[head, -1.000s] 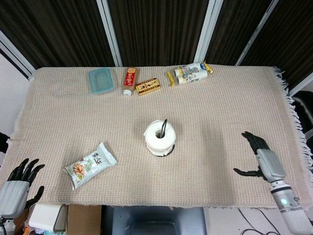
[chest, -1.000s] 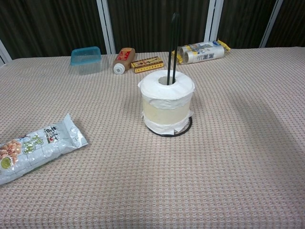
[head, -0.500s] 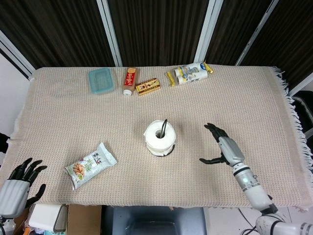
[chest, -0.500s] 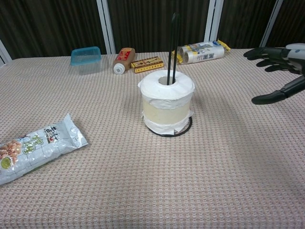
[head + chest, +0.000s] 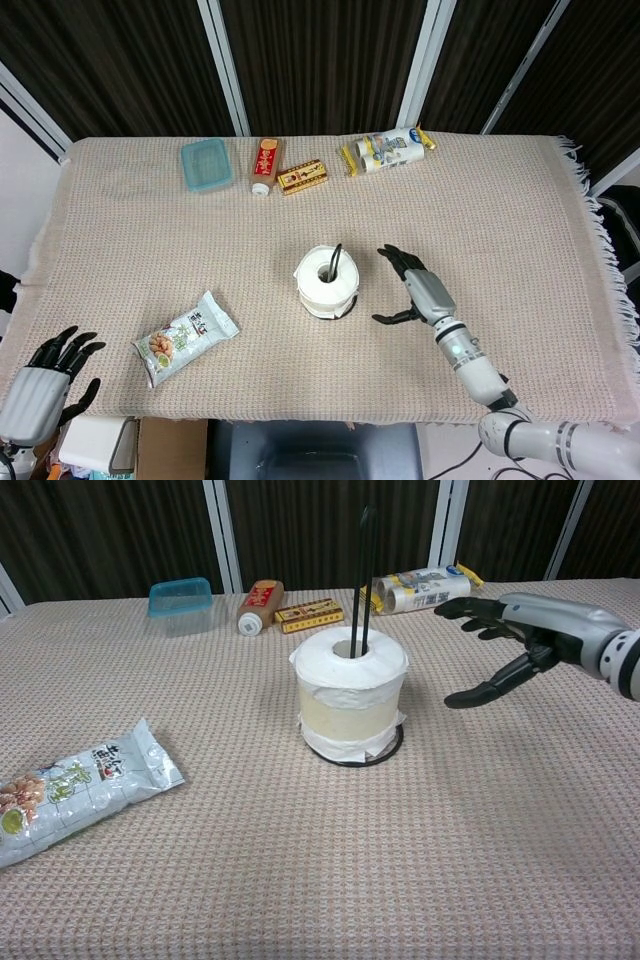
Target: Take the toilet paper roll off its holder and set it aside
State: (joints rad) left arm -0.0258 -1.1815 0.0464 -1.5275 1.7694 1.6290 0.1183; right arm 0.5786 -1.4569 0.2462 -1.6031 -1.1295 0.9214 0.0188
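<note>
A white toilet paper roll point(image 5: 327, 280) point(image 5: 351, 693) stands upright on a black wire holder point(image 5: 364, 575) at the middle of the table, the thin post rising through its core and a ring base point(image 5: 385, 752) under it. My right hand point(image 5: 413, 287) point(image 5: 517, 640) hovers just right of the roll, fingers spread and thumb apart, holding nothing and not touching the paper. My left hand point(image 5: 42, 383) hangs off the near left corner of the table, fingers apart and empty; the chest view does not show it.
A snack packet point(image 5: 184, 337) point(image 5: 71, 790) lies near the front left. Along the far edge sit a teal lidded box point(image 5: 205, 163), a red bottle point(image 5: 264, 164), a small gold box point(image 5: 302, 177) and a wrapped packet point(image 5: 388, 151). A woven cloth point(image 5: 500, 230) covers the table.
My right hand has swept leftward across the table from the right edge to a spot just beside the roll, still spread. The left hand has barely shifted.
</note>
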